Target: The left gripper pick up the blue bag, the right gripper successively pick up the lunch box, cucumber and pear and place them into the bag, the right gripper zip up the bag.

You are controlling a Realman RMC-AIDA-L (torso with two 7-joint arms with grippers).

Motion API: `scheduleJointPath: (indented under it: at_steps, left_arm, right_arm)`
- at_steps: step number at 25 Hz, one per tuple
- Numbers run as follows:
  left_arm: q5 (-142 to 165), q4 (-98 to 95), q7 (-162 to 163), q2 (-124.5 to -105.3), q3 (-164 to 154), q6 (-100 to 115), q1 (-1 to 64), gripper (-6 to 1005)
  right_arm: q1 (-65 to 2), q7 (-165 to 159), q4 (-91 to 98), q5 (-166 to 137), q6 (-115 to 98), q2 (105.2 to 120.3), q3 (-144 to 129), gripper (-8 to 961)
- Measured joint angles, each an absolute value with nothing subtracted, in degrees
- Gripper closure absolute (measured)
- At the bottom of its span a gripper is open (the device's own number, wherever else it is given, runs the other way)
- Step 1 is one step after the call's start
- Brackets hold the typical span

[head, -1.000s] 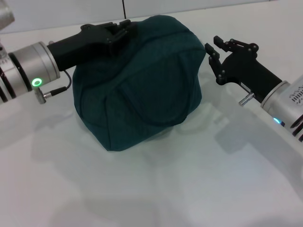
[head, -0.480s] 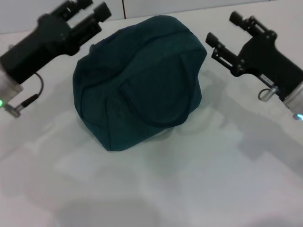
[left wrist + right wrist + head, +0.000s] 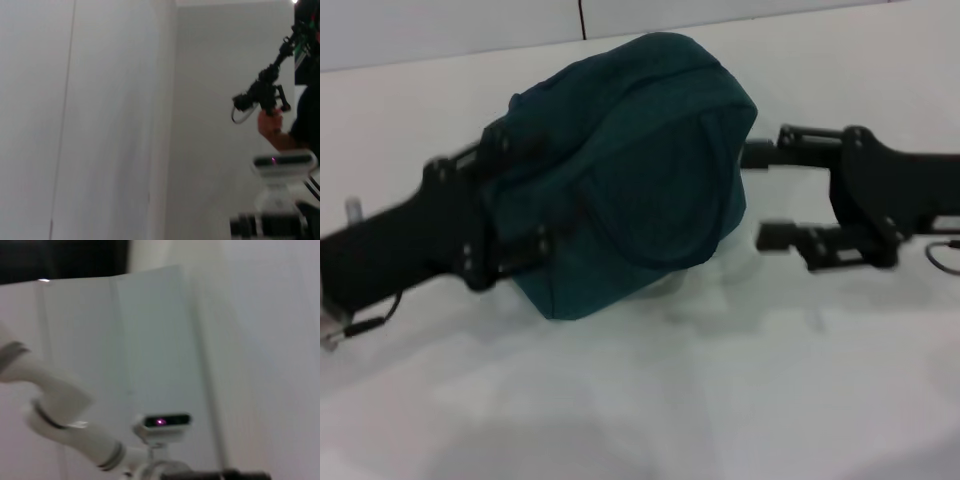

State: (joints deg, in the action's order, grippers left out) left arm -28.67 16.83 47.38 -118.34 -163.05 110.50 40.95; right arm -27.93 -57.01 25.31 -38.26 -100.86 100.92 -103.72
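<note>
The blue bag [image 3: 640, 170] is a dark teal bundle on the white table [image 3: 650, 400], its top closed and one loop handle lying on its front. My left gripper [image 3: 525, 195] is open, with its fingers spread across the bag's left side, and it looks nearer the camera than the bag. My right gripper [image 3: 767, 195] is open and empty, just right of the bag, its fingers pointing at the bag. The lunch box, cucumber and pear are out of view. Neither wrist view shows the bag.
A white wall [image 3: 450, 25] stands behind the table. The left wrist view shows a wall, a hand holding a black device [image 3: 262, 95], and a camera unit [image 3: 282, 162]. The right wrist view shows a pale wall and a white arm segment [image 3: 60, 415].
My left gripper swung from the back left to the bag's left side. My right gripper rose and turned level beside the bag's right. The bag has not moved.
</note>
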Motion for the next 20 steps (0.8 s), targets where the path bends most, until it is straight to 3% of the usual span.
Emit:
scheduleJointPath:
  at_steps: [12, 20]
  left_arm:
    - [-26.22, 15.16, 41.96, -119.37, -163.04, 111.58, 34.3, 183]
    - [-24.8, 13.87, 41.4, -119.28, -163.03, 111.73, 33.55, 183]
  right_arm:
    - [-24.39, -59.28, 26.13, -60.46, -105.23, 103.85, -81.56, 199]
    - [-23.15, -59.28, 26.29, -62.73, -104.03, 104.71, -79.96, 200]
